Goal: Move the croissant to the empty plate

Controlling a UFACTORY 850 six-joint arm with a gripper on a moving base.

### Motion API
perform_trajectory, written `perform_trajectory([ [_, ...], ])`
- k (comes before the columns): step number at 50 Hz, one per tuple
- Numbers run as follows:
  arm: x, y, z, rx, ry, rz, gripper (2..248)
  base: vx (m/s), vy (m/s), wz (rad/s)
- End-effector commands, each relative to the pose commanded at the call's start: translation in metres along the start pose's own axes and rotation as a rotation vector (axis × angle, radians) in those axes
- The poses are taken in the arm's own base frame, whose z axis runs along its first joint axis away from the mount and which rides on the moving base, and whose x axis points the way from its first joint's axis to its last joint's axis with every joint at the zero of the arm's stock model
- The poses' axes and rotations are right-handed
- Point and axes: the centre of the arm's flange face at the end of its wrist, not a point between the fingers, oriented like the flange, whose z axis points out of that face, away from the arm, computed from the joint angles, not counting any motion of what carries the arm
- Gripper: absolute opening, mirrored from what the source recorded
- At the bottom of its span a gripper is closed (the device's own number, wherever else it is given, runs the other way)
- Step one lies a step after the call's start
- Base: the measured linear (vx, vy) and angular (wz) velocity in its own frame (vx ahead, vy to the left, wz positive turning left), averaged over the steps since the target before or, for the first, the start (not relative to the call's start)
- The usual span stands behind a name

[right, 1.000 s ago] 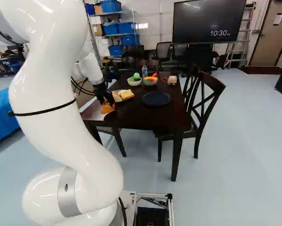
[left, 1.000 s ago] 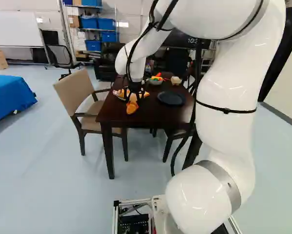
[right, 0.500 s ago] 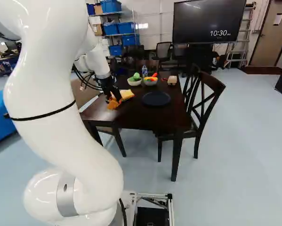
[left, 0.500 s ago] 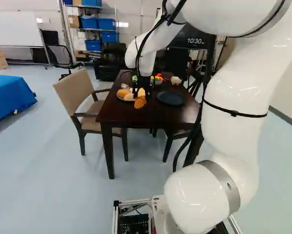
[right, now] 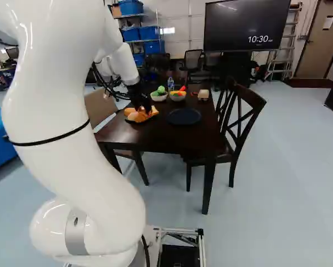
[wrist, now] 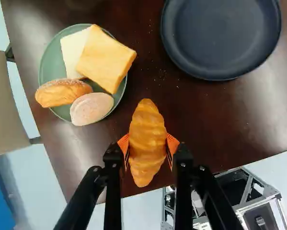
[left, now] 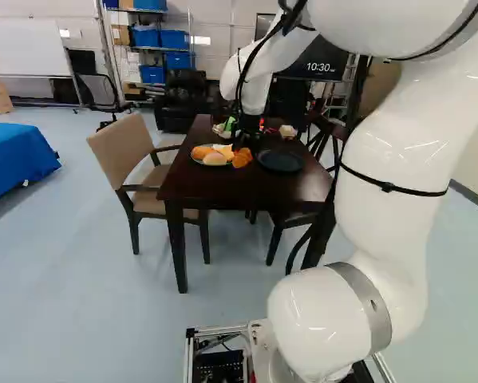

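Prob. ~½ done: gripper (wrist: 148, 144) has croissant (wrist: 146, 129) pinched btwn its two pads, apparently lifted, w/ carry to empty plate (wrist: 222, 36) & release left.

light is bright in both base views, with small white glints on the arm (left: 394, 148). in the wrist view, pale glare lies on the table (wrist: 200, 124) at five o'clock from the black plate (wrist: 220, 38) and six o'clock from the green plate (wrist: 52, 66).
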Motion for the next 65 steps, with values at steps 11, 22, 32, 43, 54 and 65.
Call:
perform_trajectory([
  [11,0.022,0.01,-0.01,-0.006,0.032,0.022,112,0.0,0.0,0.0],
  [22,0.042,0.022,-0.016,-0.025,0.049,0.041,112,0.0,0.0,0.0],
  [32,0.059,0.036,-0.011,-0.054,0.055,0.055,112,0.0,0.0,0.0],
  [43,0.078,0.048,-0.005,-0.088,0.05,0.07,112,0.0,0.0,0.0],
  [54,0.098,0.06,0.001,-0.122,0.036,0.092,112,0.0,0.0,0.0],
  [65,0.117,0.071,0.008,-0.15,0.018,0.122,112,0.0,0.0,0.0],
])
